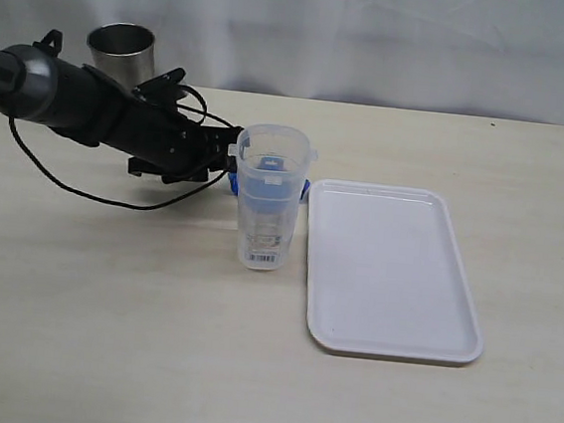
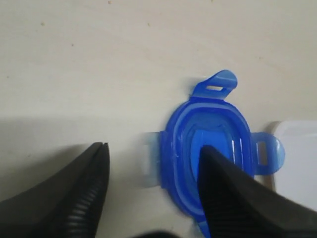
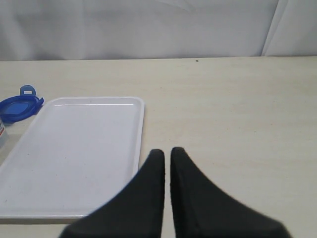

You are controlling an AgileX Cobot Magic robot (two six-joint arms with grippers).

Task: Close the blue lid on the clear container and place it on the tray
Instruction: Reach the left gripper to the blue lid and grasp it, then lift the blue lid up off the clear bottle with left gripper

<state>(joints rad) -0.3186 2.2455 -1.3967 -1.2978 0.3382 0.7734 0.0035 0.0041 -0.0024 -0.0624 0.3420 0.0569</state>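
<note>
The blue lid [image 2: 210, 126] lies flat on the table, just behind the clear container [image 1: 267, 210], which stands upright and uncovered left of the tray [image 1: 391, 272]. In the exterior view the lid [image 1: 233, 183] shows partly through the container's wall. My left gripper [image 2: 153, 148] is low over the lid and open: one finger hangs over the lid's middle, the other over bare table beside its edge. My right gripper [image 3: 167, 150] is shut with nothing in it, held high well in front of the white tray; the exterior view does not show it.
A grey steel tumbler [image 1: 122, 51] stands at the back left, behind my left arm. A black cable [image 1: 65, 181] loops from that arm over the table. A white curtain closes off the back edge.
</note>
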